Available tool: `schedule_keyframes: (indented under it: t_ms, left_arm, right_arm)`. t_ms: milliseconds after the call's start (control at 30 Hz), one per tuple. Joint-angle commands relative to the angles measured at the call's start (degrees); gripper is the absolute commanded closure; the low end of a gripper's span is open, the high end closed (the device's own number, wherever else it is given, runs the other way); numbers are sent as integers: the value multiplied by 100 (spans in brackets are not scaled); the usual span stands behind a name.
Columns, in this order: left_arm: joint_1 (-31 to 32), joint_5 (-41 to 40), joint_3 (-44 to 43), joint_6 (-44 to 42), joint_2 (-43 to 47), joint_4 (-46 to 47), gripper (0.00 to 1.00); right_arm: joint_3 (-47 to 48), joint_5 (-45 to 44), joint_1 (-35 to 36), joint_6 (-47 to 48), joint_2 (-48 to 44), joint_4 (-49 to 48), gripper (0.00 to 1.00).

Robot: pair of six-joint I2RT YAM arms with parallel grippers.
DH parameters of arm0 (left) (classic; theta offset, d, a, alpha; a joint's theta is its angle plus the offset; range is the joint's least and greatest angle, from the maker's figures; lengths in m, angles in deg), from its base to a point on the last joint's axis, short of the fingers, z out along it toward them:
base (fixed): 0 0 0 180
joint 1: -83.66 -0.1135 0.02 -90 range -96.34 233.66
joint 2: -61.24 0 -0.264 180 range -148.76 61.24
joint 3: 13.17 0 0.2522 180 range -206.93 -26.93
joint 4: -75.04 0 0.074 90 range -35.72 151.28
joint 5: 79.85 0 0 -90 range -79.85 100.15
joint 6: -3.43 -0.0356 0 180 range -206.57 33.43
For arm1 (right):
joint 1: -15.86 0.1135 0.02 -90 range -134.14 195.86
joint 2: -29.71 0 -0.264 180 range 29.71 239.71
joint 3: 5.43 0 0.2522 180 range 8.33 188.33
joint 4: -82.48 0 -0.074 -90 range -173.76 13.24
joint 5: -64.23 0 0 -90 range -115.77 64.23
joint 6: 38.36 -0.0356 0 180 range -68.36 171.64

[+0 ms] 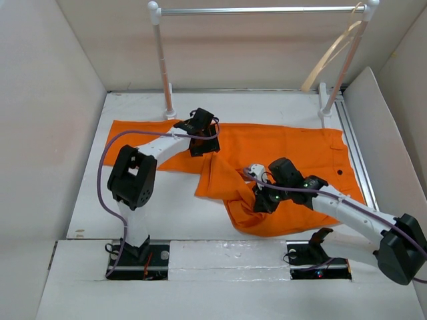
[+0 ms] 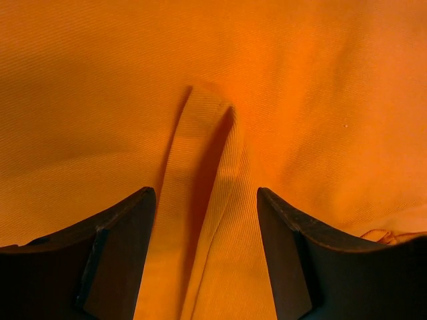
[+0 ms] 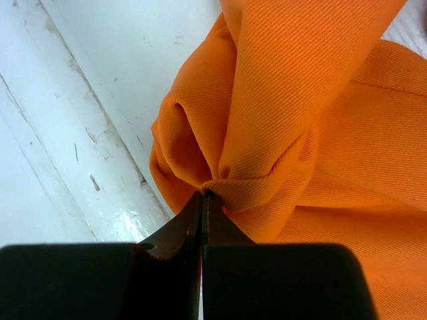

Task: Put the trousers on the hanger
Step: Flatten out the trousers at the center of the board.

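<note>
The orange trousers (image 1: pixel 280 150) lie spread across the table, one leg folded and bunched toward the front (image 1: pixel 233 193). A small dark button (image 1: pixel 340 172) shows at the right end. My left gripper (image 1: pixel 203 137) is open, pressed down over the cloth at the back left; a raised fold (image 2: pixel 200 200) lies between its fingers (image 2: pixel 120 253). My right gripper (image 1: pixel 261 200) is shut on a pinched bunch of the trousers (image 3: pixel 267 133) near the front. The beige hanger (image 1: pixel 330 57) hangs from the rack's bar at the back right.
A rack with pinkish-brown posts (image 1: pixel 162 60) and a silver bar (image 1: pixel 260 11) stands at the back. Beige walls enclose the table (image 1: pixel 87 193). A metal rail (image 1: pixel 357 150) runs along the right side. A white ledge (image 3: pixel 60 153) lies beside the bunched cloth.
</note>
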Motion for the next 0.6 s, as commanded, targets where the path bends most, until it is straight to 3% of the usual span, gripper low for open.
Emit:
schedule_keyframes:
  t_ms: [0,233,367,500,533,567]
  left_arm:
    - [43,323,-165,-194,-45,170,42]
    - [97,633,-137,-166,-299,462,53]
    - [211,712,-348,-202,-527,497,71]
    - [211,353,-524,-158,-704,181,66]
    - [211,361,-516,-193,-721,180,70]
    - [211,413,-507,-289,-704,207,81]
  right_arm:
    - [315,4,37,-70,-157,-377,100]
    - [429,-66,37,-70,-236,-298,100]
    - [596,-66,37,-43,-192,-254,100]
    - [745,-83,37,18,-183,-184,100]
    - [772,-92,37,36,-183,-166,100]
    - [798,-101,37,45,-183,-140,100]
